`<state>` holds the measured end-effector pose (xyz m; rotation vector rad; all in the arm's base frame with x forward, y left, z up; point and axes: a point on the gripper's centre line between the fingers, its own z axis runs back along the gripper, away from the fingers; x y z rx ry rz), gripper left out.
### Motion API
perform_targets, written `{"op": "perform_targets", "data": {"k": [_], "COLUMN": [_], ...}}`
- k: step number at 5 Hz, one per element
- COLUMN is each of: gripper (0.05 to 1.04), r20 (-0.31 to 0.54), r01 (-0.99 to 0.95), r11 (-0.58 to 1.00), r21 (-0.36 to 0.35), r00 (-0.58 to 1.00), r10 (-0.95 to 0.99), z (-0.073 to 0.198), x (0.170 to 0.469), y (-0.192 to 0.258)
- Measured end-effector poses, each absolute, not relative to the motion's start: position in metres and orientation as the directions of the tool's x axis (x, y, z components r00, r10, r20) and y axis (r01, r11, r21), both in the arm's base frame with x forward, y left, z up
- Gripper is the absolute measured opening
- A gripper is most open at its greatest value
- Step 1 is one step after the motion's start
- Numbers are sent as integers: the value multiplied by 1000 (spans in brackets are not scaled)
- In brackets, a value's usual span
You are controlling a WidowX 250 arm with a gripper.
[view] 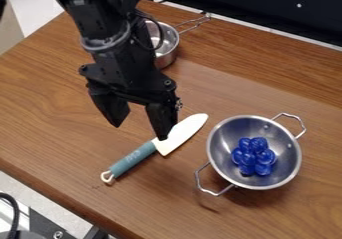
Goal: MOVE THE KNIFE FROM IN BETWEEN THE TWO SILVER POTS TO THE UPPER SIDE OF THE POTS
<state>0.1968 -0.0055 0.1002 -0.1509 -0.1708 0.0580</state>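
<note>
Tabletop: A wood-grain table (pixel 53 108) carries the scene, with a black panel (pixel 267 13) running along its far side.
Near pot: A silver pot (pixel 284 158) sits at the right, one wire handle toward the upper right, the other toward the lower left, on the side facing the knife (pixel 184 133).
Inside it: A cluster of glossy blue balls (pixel 254 155) rests in the bottom.
Far pot: A second silver pot (pixel 169 53) stands at the top, partly hidden behind the black robot arm (pixel 117 48), its long wire handle slanting to the upper right.
In the way: From where I stand, the arm comes down between the far pot and the knife, while the near pot bounds the knife's right.
Pincer: The black pincer (pixel 140 124) hangs released, its two fingers spread apart with nothing held between them.
Knife's place: It lies flat on the wood, left of the near pot and lower in view than the far one. Seen from here, one fingertip overlaps it where blade meets handle; I cannot tell whether they touch.
Knife's line: It lies diagonally, white blade tip to the upper right, blue-grey handle and pale end loop to the lower left.
</note>
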Motion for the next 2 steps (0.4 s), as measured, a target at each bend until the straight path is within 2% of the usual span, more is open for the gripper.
{"op": "perform_targets", "data": {"k": [1, 2], "gripper": [999, 999], "r20": [148, 112], "r01": [-40, 44], "r11": [987, 988], "r21": [-157, -150], "r00": [987, 993], "r10": [64, -28], "z": [96, 78], "x": [195, 198], "y": [-6, -9]}}
